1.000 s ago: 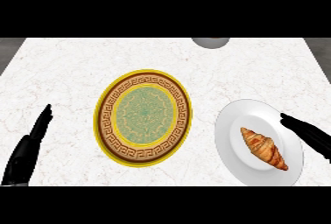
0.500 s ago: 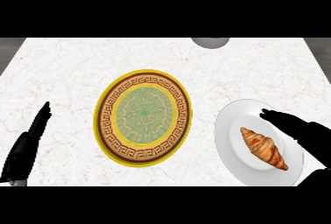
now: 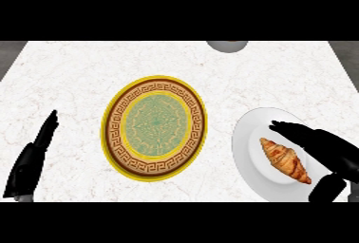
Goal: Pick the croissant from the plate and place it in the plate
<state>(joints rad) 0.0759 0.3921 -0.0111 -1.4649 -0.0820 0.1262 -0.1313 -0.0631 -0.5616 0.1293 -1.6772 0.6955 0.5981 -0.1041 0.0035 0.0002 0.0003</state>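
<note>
Over the croissant [image 3: 285,160], right hand [image 3: 319,142] hovers, fingers straight.

The counter [image 3: 84,76] looks like white marble with faint veins, smooth. The patterned plate [image 3: 155,124] looks like glazed ceramic, as does the plain white plate [image 3: 251,142]. The croissant [image 3: 285,160] has a golden, ridged crust.

- Single head view, looking steeply down on the marble counter [image 3: 84,76].
- The patterned yellow plate [image 3: 155,126] sits mid-frame; forearms enter at the sides.
</note>
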